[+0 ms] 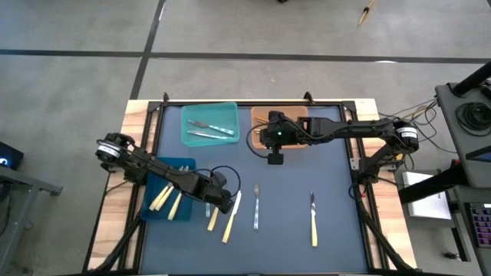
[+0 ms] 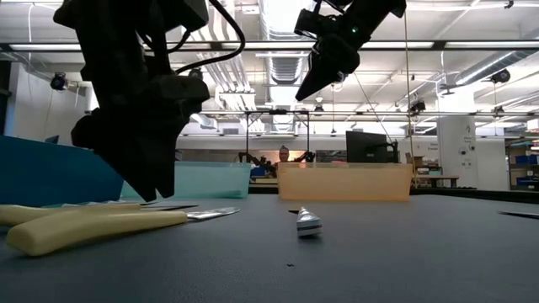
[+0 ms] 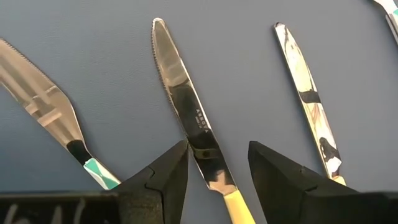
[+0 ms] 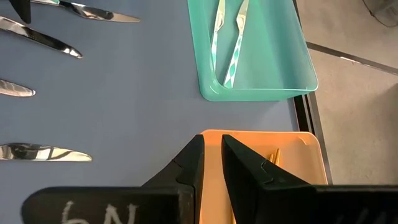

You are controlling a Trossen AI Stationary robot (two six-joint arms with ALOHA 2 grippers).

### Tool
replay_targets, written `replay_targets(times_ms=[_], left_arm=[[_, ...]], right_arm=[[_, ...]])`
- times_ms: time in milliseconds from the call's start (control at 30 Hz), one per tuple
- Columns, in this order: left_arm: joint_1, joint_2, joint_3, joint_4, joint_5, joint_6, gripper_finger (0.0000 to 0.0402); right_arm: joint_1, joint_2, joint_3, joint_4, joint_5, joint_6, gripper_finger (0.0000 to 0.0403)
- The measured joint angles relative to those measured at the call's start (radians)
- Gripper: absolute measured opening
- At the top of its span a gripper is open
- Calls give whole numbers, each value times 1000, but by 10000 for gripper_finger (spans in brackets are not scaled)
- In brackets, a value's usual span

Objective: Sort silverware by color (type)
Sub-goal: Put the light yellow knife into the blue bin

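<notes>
While low over the bench (image 1: pixel 337 184), left end effector (image 3: pixel 217 171) open around yellow-handled knife (image 3: pixel 186 109), blade pointing away; right end effector (image 4: pixel 211 162) narrow above orange bin (image 4: pixel 298 155).

Both arms are black and jointed, trailing looped black cables, the right tool (image 1: pixel 275 158) showing a small green light and white handwritten marks on its housing.
</notes>
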Motion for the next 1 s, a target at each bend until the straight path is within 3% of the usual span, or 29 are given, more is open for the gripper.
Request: replay_targets(times_ms=[633,1000], left_arm=[[-1,70,21,-17,-15,21,149],[-1,72,21,-25,-19,14,98]], right_arm=[[0,0,0,0,0,8,47],[0,0,-1,0,0,7,47]])
